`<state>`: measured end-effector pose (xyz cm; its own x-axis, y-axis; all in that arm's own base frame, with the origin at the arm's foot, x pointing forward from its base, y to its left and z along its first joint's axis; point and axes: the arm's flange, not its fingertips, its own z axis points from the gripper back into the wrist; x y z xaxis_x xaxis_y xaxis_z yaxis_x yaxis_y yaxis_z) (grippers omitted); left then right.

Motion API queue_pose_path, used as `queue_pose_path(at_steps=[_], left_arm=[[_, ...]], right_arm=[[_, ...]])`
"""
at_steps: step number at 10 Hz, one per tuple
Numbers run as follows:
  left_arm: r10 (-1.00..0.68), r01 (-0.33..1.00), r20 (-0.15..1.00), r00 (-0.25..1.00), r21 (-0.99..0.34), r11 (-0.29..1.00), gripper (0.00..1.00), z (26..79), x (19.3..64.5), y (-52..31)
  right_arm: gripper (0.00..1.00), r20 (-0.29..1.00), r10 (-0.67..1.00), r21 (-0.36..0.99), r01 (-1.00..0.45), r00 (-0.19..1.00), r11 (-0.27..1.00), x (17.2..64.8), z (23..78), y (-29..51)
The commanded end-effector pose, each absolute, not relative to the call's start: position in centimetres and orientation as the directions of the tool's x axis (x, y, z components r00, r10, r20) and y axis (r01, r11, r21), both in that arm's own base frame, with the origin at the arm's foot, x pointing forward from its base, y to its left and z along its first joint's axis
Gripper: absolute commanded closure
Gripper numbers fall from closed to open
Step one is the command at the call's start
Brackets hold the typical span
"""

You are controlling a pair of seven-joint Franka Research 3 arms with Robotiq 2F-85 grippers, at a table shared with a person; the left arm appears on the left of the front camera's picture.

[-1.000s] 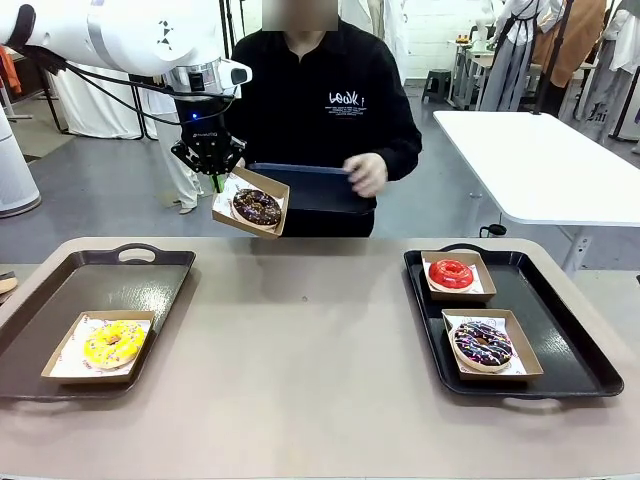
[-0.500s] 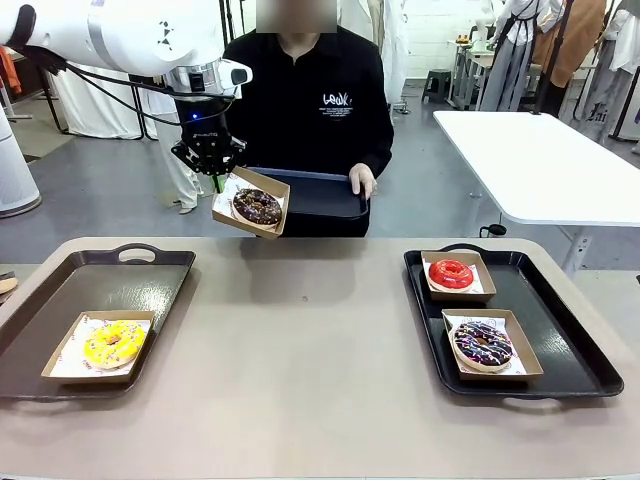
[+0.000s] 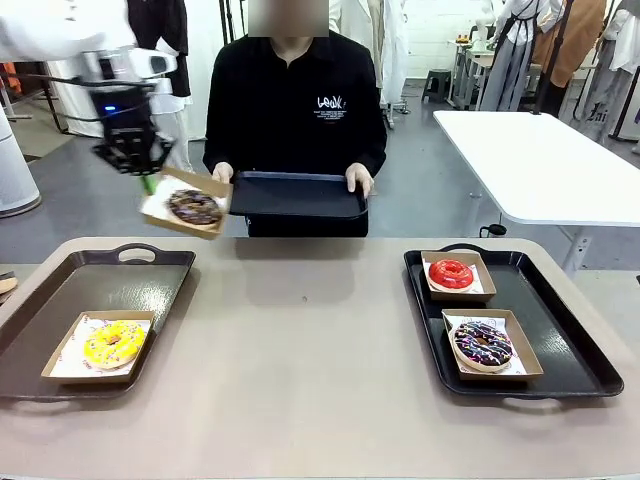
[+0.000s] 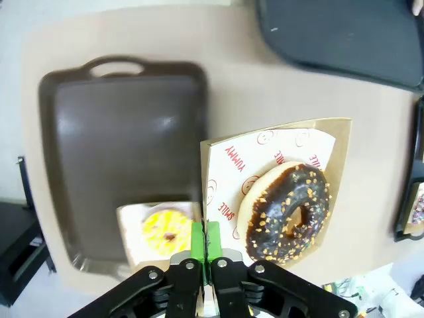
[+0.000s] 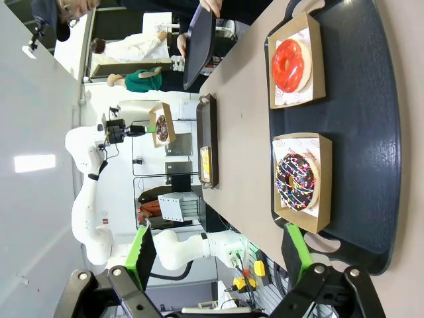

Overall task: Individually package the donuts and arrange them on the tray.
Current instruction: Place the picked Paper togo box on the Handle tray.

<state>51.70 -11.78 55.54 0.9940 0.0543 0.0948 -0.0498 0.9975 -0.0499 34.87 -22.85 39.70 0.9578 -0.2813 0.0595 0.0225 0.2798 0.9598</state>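
Yellow donut [image 3: 113, 343]: in its box on the left tray [image 3: 60, 310], nearest the robot.
Sprinkled chocolate donut [image 3: 483, 344]: boxed, near end of the right tray [image 3: 580, 350].
Red donut [image 3: 451, 273]: boxed, just behind it on the same tray.
Right gripper [image 5: 218, 248]: jaws wide apart — nothing between them, off to the side of the right tray.
Left gripper [image 3: 146, 176]: jaws clamped on the edge of the raised box [image 3: 160, 205], which tilts in the air over the table's far left.
Dark chocolate donut [image 3: 195, 207]: lies in that raised box.
Person: at the far side, both hands holding a dark tray [image 3: 296, 194] — level, just beside the raised box.

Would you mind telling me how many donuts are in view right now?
4: a yellow donut on the left tray, a red donut and a sprinkled chocolate donut on the right tray, and a dark chocolate donut held aloft by the left tool.
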Motion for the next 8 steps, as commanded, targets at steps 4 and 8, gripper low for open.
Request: queue_pose_path(at_steps=[4, 8], left_arm=[[0.127, -0.126, 0.074, 0.989, -0.024, 0.992, 0.99, 51.5, 48.4, -1.1], [0.149, -0.147, 0.044, 0.988, -0.033, 0.989, 0.99, 51.4, 48.6, -0.5]], right_arm=[[0.00, 0.066, -0.282, 0.960, 0.017, 0.957, 0.281, 34.5, 39.8, -22.6], [0.00, 0.066, -0.282, 0.960, 0.017, 0.957, 0.281, 34.5, 39.8, -22.6]])
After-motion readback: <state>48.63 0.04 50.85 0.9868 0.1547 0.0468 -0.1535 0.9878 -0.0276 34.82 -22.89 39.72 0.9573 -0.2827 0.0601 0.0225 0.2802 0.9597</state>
